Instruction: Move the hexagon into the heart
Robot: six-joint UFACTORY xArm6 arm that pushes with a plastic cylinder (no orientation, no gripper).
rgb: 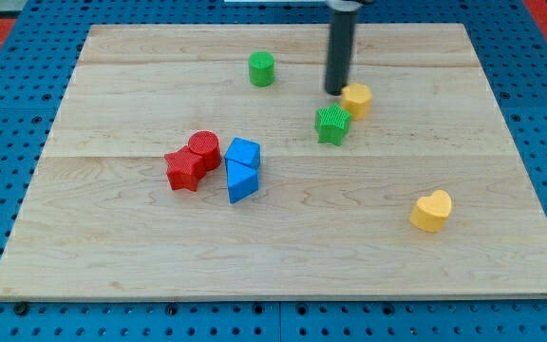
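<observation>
A yellow hexagon block (357, 99) lies in the upper right part of the board. My tip (335, 91) is just to the hexagon's left, touching or almost touching it. A yellow heart block (432, 211) lies toward the view's lower right, well apart from the hexagon. A green star-like block (331, 124) sits just below and left of the hexagon.
A green cylinder (262, 68) stands near the view's top centre. A red cylinder (204, 148) and a red star block (184, 170) touch at centre left. Two blue blocks (242, 154) (241, 181) sit beside them. The wooden board (84, 275) lies on a blue pegboard.
</observation>
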